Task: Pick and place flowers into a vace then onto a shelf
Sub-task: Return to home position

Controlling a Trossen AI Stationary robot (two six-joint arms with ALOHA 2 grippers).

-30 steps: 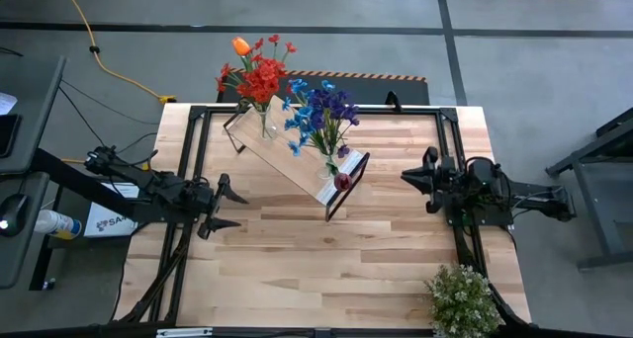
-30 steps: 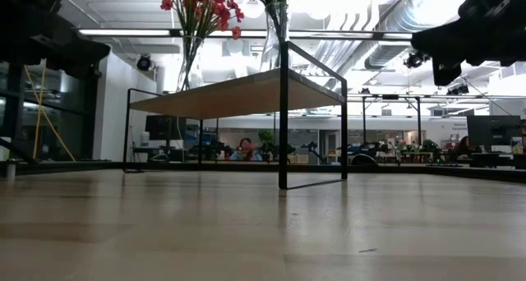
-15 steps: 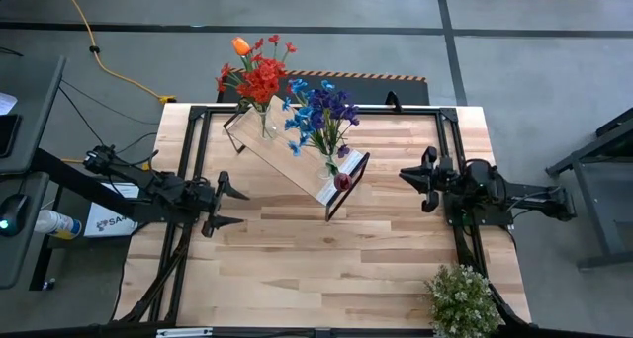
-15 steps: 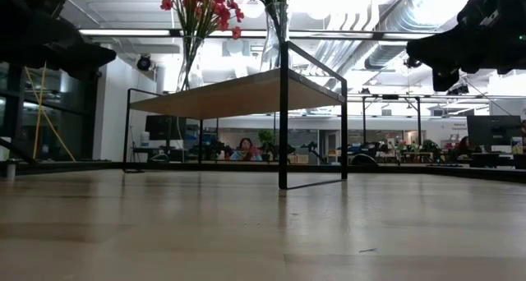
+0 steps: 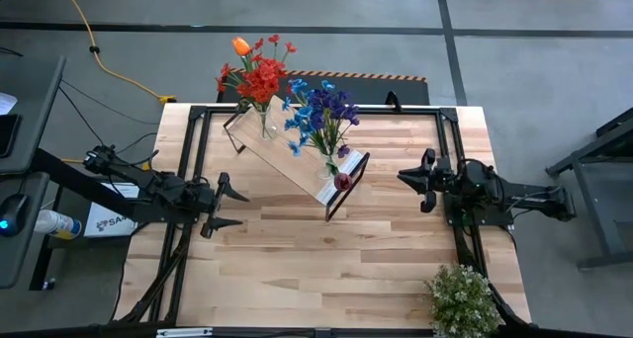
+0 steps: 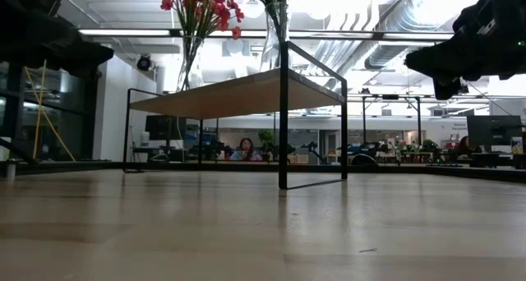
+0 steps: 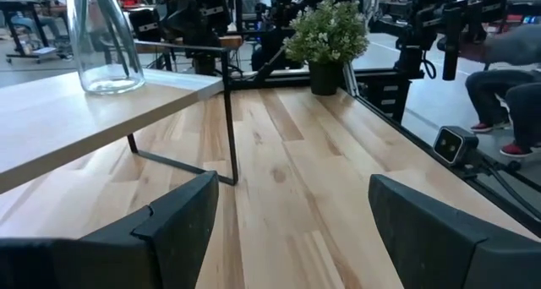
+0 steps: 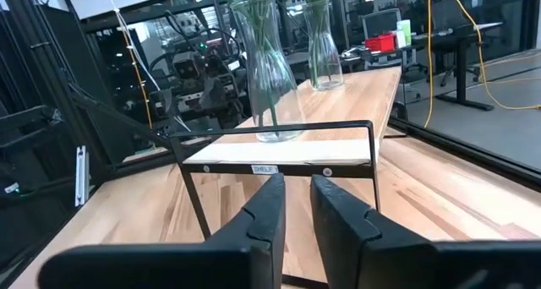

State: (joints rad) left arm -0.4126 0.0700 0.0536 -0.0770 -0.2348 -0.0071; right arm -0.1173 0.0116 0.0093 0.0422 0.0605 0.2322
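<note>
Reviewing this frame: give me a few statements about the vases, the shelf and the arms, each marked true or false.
1. The red-flower vase and the blue-flower vase both stand on the shelf. True.
2. The left gripper holds a flower. False: it is open and empty, over the table's left side.
3. The bushy green plant stands on the shelf. False: it sits at a table corner beside the right arm.
4. The orange tulip shares a vase with the red flowers. True.
5. The right gripper is apart from the shelf. True.
</note>
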